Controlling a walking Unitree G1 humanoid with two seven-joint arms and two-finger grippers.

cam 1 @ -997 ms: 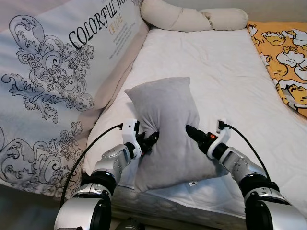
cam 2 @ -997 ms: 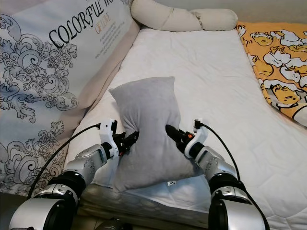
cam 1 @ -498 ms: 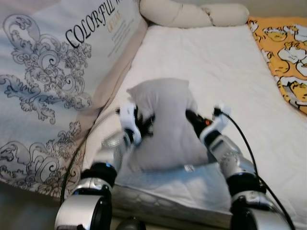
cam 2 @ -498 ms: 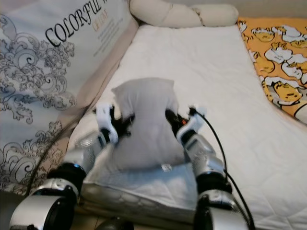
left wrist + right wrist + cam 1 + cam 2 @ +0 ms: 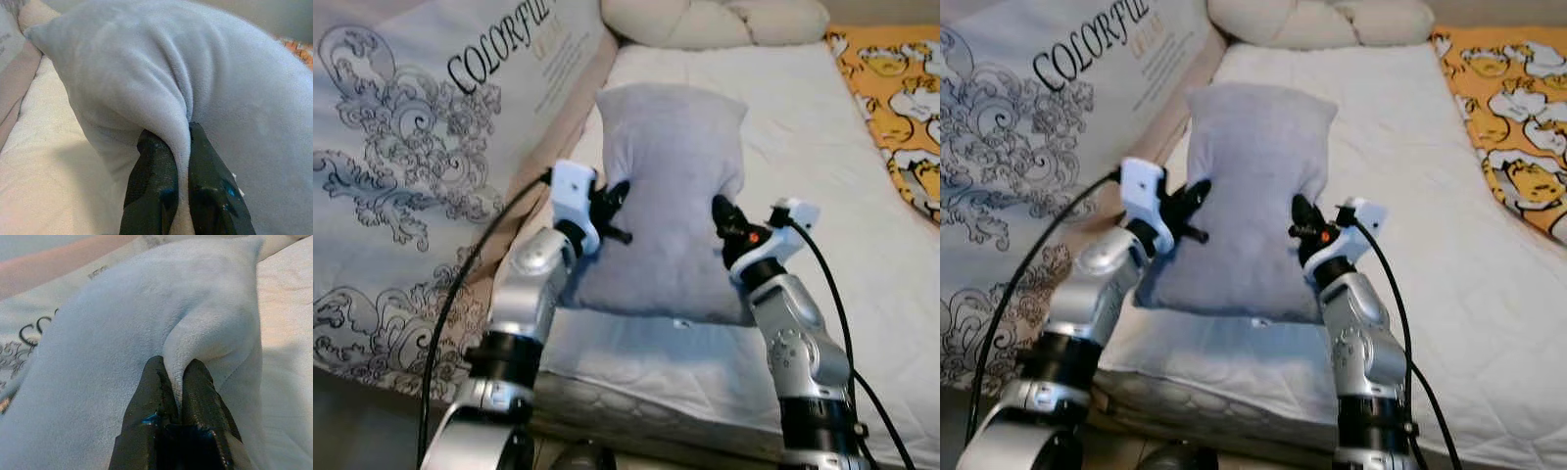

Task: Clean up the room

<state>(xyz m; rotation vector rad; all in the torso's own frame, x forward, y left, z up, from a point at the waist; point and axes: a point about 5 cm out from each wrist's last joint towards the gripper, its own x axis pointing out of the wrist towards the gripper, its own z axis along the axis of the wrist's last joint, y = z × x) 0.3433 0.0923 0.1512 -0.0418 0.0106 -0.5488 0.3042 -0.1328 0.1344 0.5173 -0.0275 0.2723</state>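
Both sets of black fingers are clenched on folds of cloth: the left gripper [image 5: 178, 147] and right gripper [image 5: 177, 382] pinch opposite sides of the grey pillow [image 5: 671, 186], held above the near edge of the mattress [image 5: 803, 127]. It looks soft, light and floppy; side pinches seem sensible.

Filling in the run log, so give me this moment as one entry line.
left gripper: shut on soft grey pillow | right gripper: shut on pillow's other side | pillow: held above white mattress
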